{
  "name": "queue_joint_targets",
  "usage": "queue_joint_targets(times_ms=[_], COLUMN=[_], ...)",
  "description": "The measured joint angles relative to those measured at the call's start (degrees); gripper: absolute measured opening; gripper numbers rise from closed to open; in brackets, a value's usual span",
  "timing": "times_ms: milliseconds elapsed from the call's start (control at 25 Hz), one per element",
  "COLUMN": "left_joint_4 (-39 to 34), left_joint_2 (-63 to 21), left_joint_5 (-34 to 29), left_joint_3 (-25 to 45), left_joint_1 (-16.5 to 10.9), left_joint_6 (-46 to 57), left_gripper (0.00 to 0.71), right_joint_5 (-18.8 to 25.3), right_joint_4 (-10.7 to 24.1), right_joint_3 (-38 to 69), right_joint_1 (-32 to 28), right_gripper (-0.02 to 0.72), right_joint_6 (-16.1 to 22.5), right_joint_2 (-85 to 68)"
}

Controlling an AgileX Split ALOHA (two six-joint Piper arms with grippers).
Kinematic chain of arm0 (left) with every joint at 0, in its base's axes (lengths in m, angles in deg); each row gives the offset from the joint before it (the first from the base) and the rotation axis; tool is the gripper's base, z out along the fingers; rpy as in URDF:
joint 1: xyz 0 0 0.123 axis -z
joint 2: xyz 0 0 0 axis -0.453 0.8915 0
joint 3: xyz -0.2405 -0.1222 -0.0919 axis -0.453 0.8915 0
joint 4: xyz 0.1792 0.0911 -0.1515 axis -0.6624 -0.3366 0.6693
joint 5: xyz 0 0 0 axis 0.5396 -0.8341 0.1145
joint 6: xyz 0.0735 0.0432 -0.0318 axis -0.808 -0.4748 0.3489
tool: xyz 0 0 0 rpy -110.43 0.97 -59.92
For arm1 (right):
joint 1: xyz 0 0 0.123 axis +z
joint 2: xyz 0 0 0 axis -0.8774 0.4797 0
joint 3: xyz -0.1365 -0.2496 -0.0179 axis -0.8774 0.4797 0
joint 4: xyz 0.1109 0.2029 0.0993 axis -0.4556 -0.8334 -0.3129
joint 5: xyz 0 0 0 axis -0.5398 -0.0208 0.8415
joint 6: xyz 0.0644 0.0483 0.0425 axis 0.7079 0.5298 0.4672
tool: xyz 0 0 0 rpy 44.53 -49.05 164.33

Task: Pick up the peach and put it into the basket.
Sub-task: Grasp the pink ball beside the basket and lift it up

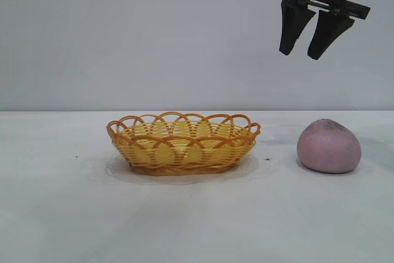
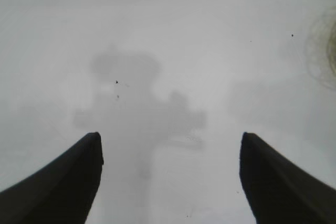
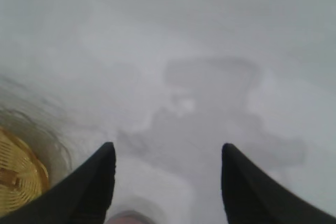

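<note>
The pink-mauve peach point(image 1: 329, 146) sits on the white table at the right. The yellow wicker basket point(image 1: 183, 142) with an orange looped rim stands empty in the middle, to the left of the peach. My right gripper point(image 1: 301, 52) hangs high above the table, a little left of the peach, open and empty. In the right wrist view the gripper point(image 3: 167, 151) is open over bare table, with the basket point(image 3: 18, 174) at one edge and a sliver of the peach point(image 3: 131, 217) between the fingers. My left gripper point(image 2: 170, 142) is open over bare table and is out of the exterior view.
The white table point(image 1: 74, 214) runs wide around both objects, with a plain grey wall behind. A few small dark specks point(image 1: 269, 161) lie on the table near the basket.
</note>
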Motion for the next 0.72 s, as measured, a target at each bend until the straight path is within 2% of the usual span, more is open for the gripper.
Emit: queue_joint_targets(times_ms=[400, 720], left_joint_4=[0.4, 0.4], left_joint_2=[-27.7, -46.6], left_joint_5=[-3.1, -4.2], left_joint_3=[12.7, 26.7], left_joint_1=[0.0, 0.0], left_joint_6=[1.1, 0.5], left_gripper=[0.48, 0.48], right_joint_5=[2.5, 3.9], right_joint_4=[1.6, 1.7], right_joint_3=[0.0, 0.0], right_joint_1=[0.0, 0.0], right_gripper=[0.372, 0.372], right_joint_6=[0.0, 0.0], right_joint_2=[0.0, 0.0])
